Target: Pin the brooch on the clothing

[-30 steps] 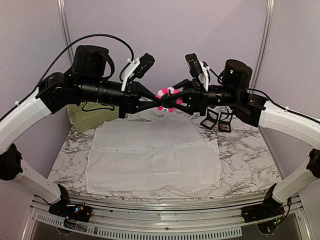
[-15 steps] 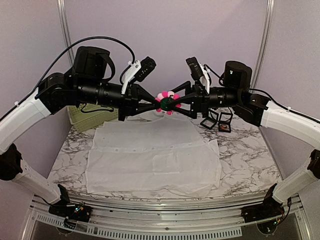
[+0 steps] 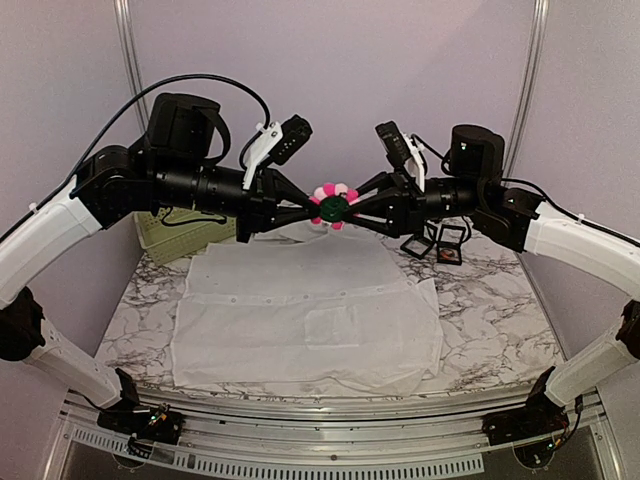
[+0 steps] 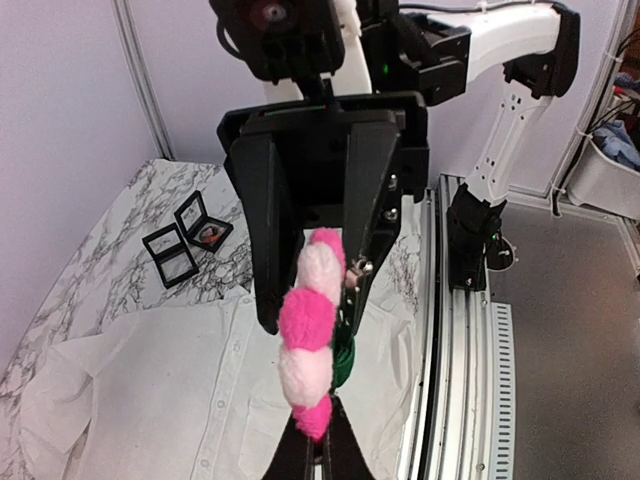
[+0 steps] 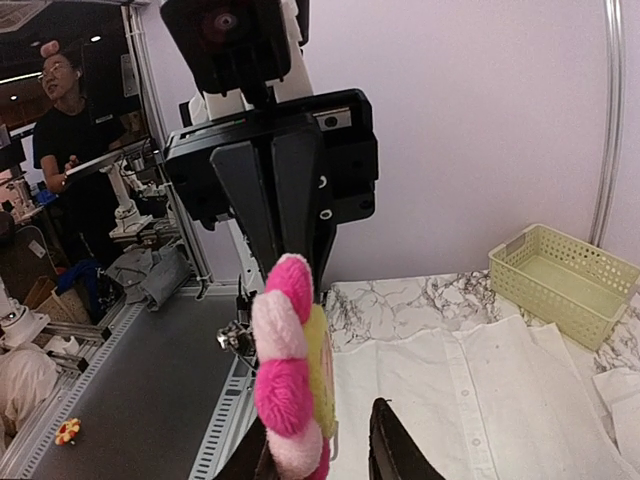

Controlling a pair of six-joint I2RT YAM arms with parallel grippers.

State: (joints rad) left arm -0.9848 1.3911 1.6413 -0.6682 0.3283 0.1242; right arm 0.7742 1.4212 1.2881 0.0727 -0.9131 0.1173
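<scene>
The fluffy pink and white brooch is up in the air, not on the shirt yet. The left gripper comes at it from 9 o'clock and pinches its edge tight, so it cannot drop. The right gripper comes from 3 o'clock. Its fingers are apart, one on each side of the brooch. I think it is there to work the little pin at the back, which needs a second hand. I cannot see if the pin is open. The white shirt lies flat on the table, at 6 o'clock from the brooch, spread out ready for pinning.
</scene>
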